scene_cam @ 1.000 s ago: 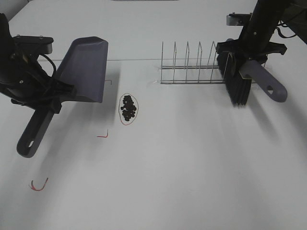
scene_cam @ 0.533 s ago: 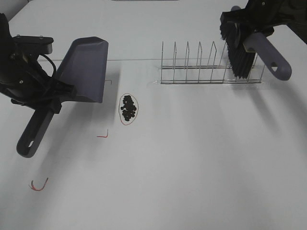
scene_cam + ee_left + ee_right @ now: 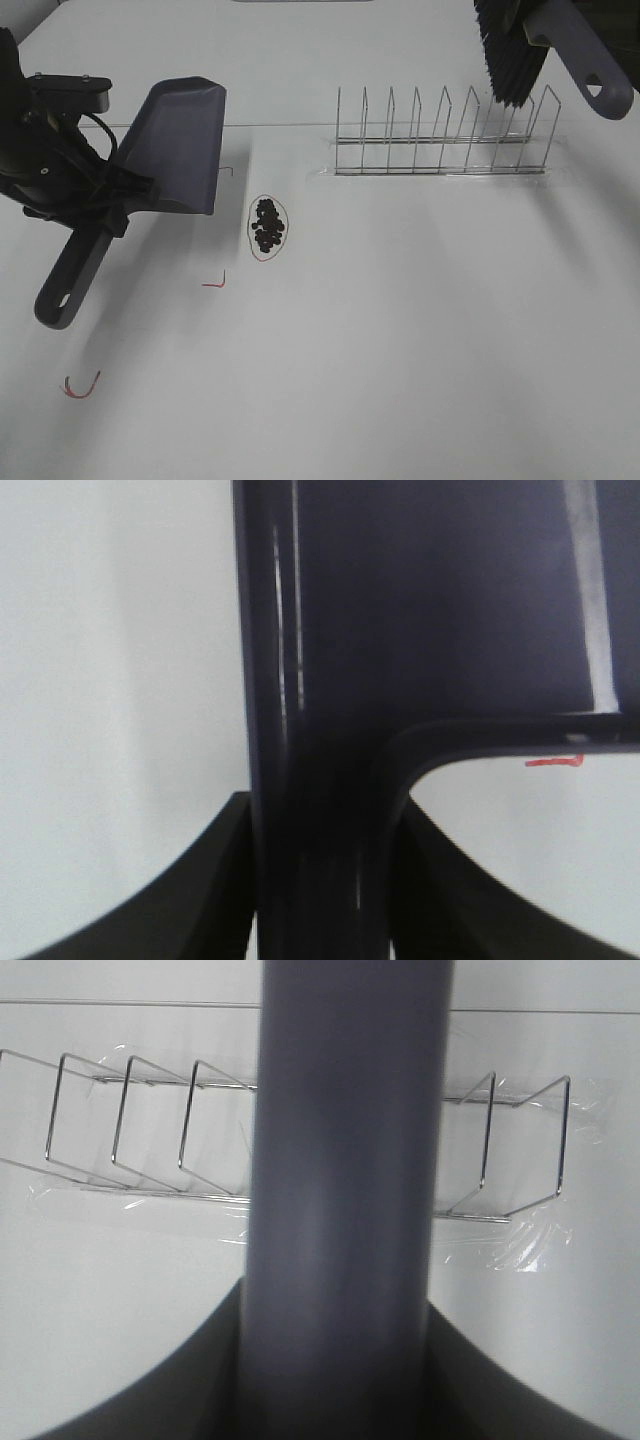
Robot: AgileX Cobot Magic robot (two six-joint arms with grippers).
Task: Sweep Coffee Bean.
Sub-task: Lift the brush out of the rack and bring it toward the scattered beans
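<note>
Nothing is swept yet. On the bench (image 3: 400,350) the beans (image 3: 267,225) lie in one tight heap inside a red loop (image 3: 263,260), near the dustpan (image 3: 175,150) but apart from its lip. The left jaws are clenched on the dustpan's handle. Above the rack (image 3: 440,140), the right jaws grasp the brush (image 3: 512,55), raised high and well apart from the beans. All the sweeping seems left to do.
</note>
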